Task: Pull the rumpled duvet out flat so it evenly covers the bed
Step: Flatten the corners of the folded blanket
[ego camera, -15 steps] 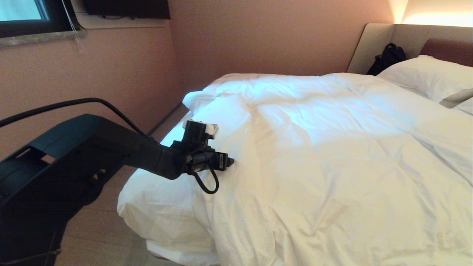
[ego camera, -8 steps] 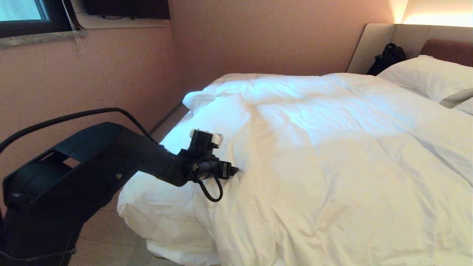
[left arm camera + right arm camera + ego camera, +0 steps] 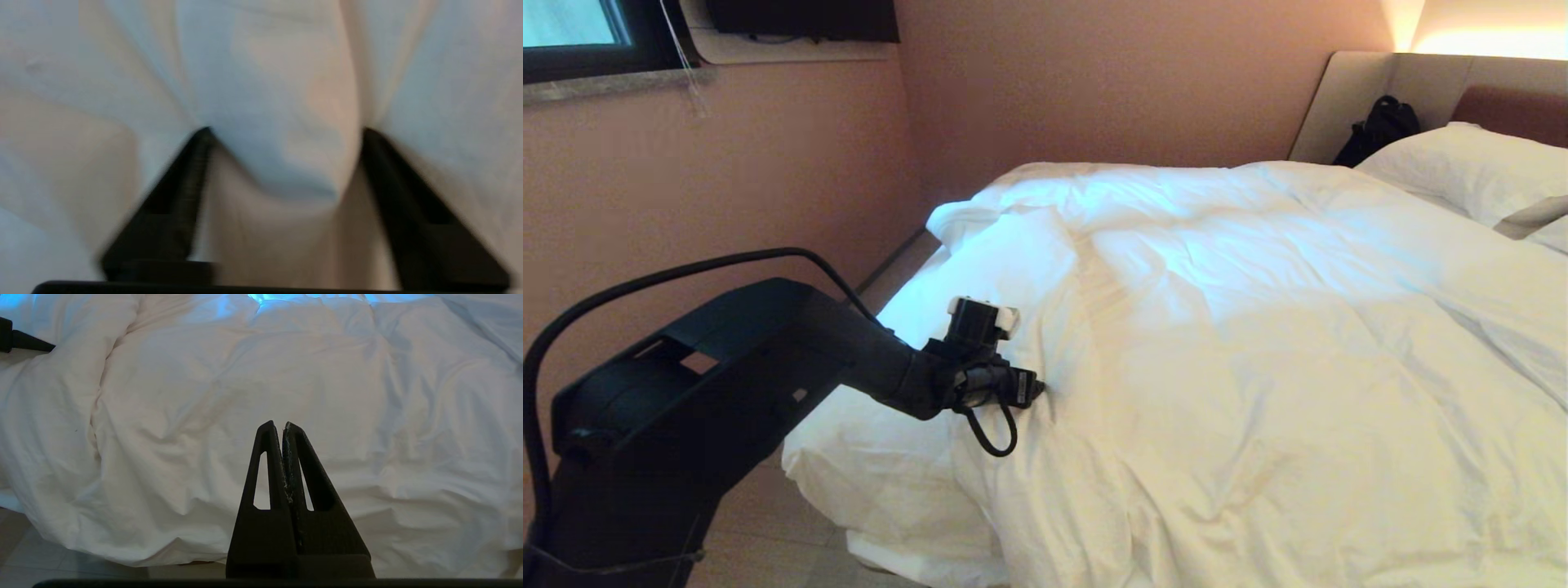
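The white puffy duvet (image 3: 1258, 343) lies rumpled over the bed (image 3: 1356, 90), with a thick fold bunched along its left side and hanging over the near left corner. My left gripper (image 3: 1039, 390) is pressed into that fold near the bed's left edge. In the left wrist view its two black fingers stand apart, and a bulge of the duvet (image 3: 265, 81) sits between the tips of the left gripper (image 3: 286, 130). My right gripper (image 3: 278, 424) is shut and empty. It hangs in front of the duvet (image 3: 245, 375) at the near side of the bed, outside the head view.
White pillows (image 3: 1462, 163) lie at the headboard, with a black bag (image 3: 1380, 126) beside them. A pink wall (image 3: 768, 180) runs close along the bed's left side, leaving a narrow strip of floor (image 3: 768, 506). A window sill (image 3: 613, 82) is at the upper left.
My left arm has sunk lower and pushed its gripper a little further into the duvet fold. The duvet and the right gripper have not moved.
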